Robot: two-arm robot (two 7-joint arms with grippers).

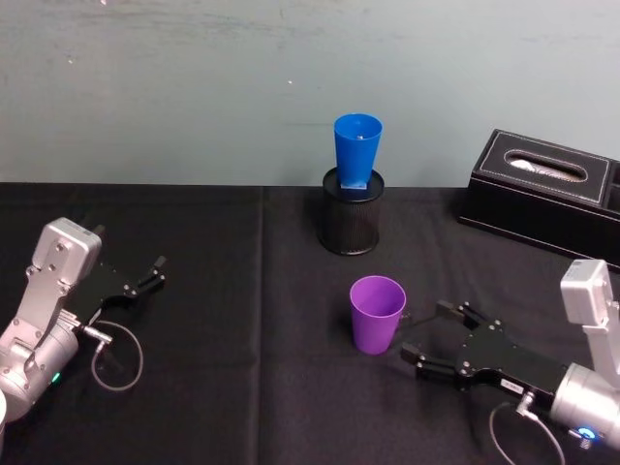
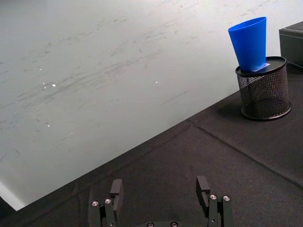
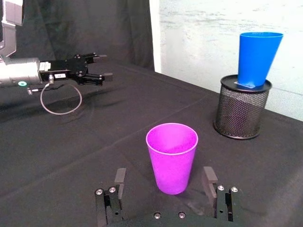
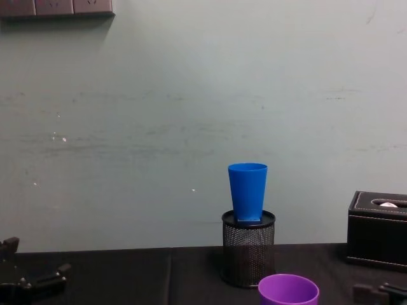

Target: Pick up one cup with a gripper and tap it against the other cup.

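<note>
The purple cup (image 1: 377, 313) (image 3: 172, 158) (image 4: 288, 291) stands upright on the black cloth, in front of the pen holder. My right gripper (image 1: 417, 334) (image 3: 164, 180) is open and low on the table just to the cup's right, its fingertips level with the cup's side and not touching it. The blue cup (image 1: 357, 150) (image 2: 249, 41) (image 3: 258, 57) (image 4: 248, 190) stands upright on top of a black wire-mesh pen holder (image 1: 350, 218) (image 3: 240, 113) farther back. My left gripper (image 1: 153, 273) (image 2: 160, 188) (image 3: 100, 66) rests open at the far left, holding nothing.
A black tissue box (image 1: 542, 199) (image 4: 378, 235) sits at the back right. A thin cable loop (image 1: 118, 355) lies beside the left arm. A pale wall rises behind the table's far edge. Black cloth covers the table (image 1: 242, 387).
</note>
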